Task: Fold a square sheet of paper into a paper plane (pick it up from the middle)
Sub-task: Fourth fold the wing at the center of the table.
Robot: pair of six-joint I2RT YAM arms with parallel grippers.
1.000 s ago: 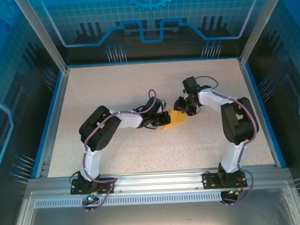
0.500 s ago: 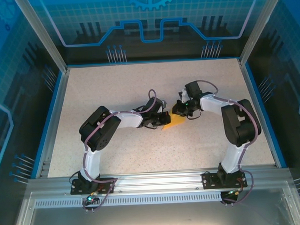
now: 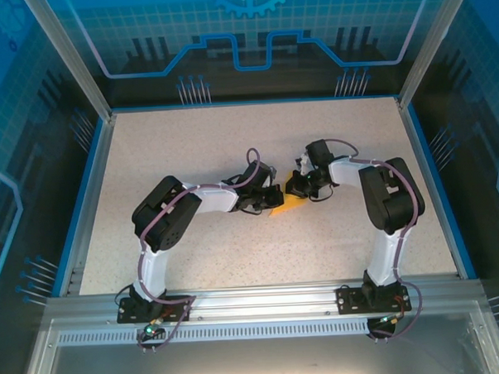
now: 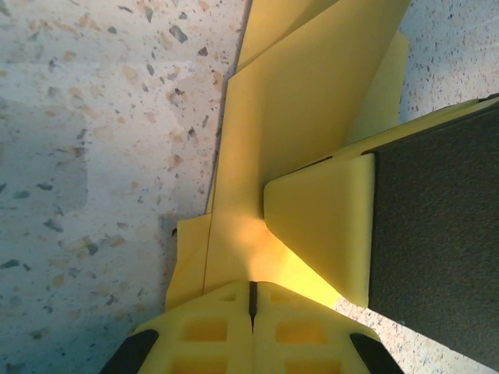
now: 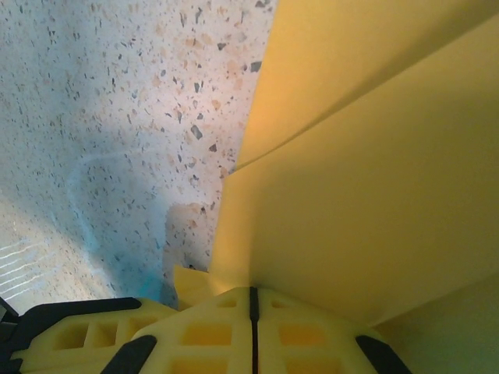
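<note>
Top external view — we are watching the left gripper (image 3: 272, 199) and right gripper (image 3: 296, 187) both pinching the square sheet of paper (image 3: 288, 205) mid-table.
Both pairs of fingers are pressing fully shut on the sheet, each on its own side of the partly folded layers. We are reading this as anchor and crease — one side pinning the layers flat on the speckled table (image 3: 190, 148) while the other is sharpening the fold.
</note>
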